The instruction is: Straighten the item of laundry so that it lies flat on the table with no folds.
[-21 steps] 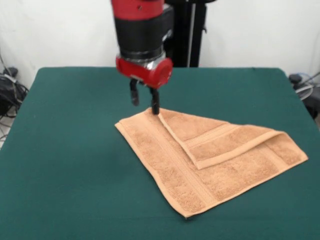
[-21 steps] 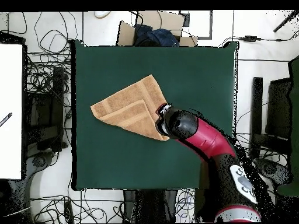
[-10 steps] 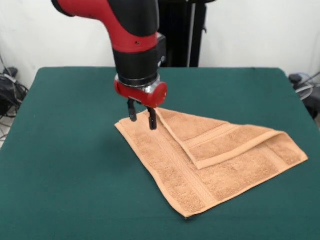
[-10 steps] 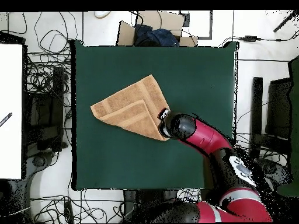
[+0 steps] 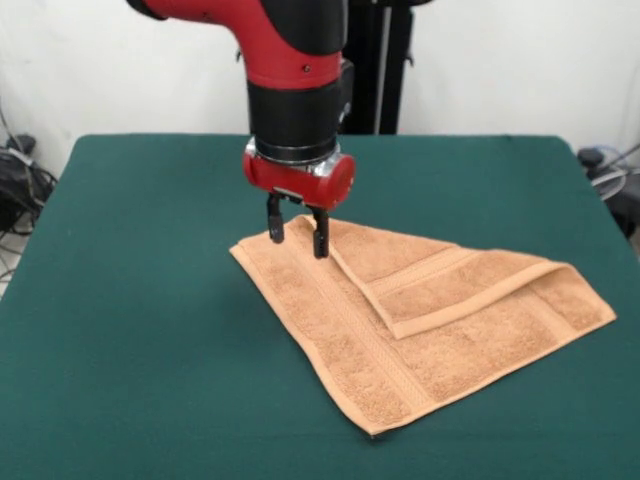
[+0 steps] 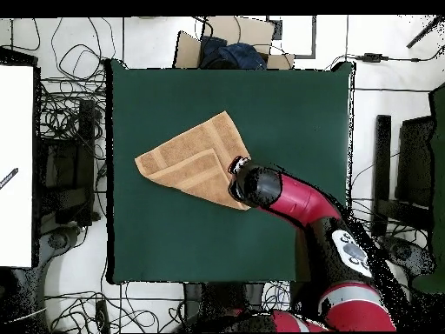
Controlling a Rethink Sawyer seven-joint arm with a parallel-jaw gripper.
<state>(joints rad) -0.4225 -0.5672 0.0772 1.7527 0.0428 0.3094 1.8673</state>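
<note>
Towel (image 5: 420, 320): orange-tan terry cloth, lies on the green bench (image 5: 130, 330), roughly mid-bench. Not flat: one corner flap is folded over onto the rest, so the outline reads as a triangle-ish shape. Woven border band runs along the folded flap's edge and another along the lower layer.

Towel, overhead (image 6: 195, 165): same fold shows as a smaller triangle lying on the bigger piece; the towel sits a bit off the bench (image 6: 287, 113) centre, toward the side away from the arm's base.

Jaws (image 5: 296, 222): two dark fingers point straight down, spread apart w/ a clear gap between them, nothing held. They stand over the towel's far corner, right at the point where the folded flap starts. One fingertip (image 5: 320, 245) is at the flap's corner edge, the other over the single layer just beside it. Tips several cm above the cloth; they don't touch it.

Arm: red and black, comes down over that corner of the towel. In overhead view the wrist covers the towel's corner nearest the arm's base, so the jaws themselves are hidden there.

Rest of towel: lies clear of the jaws, spread toward the bench's near edge in the front view.
</note>
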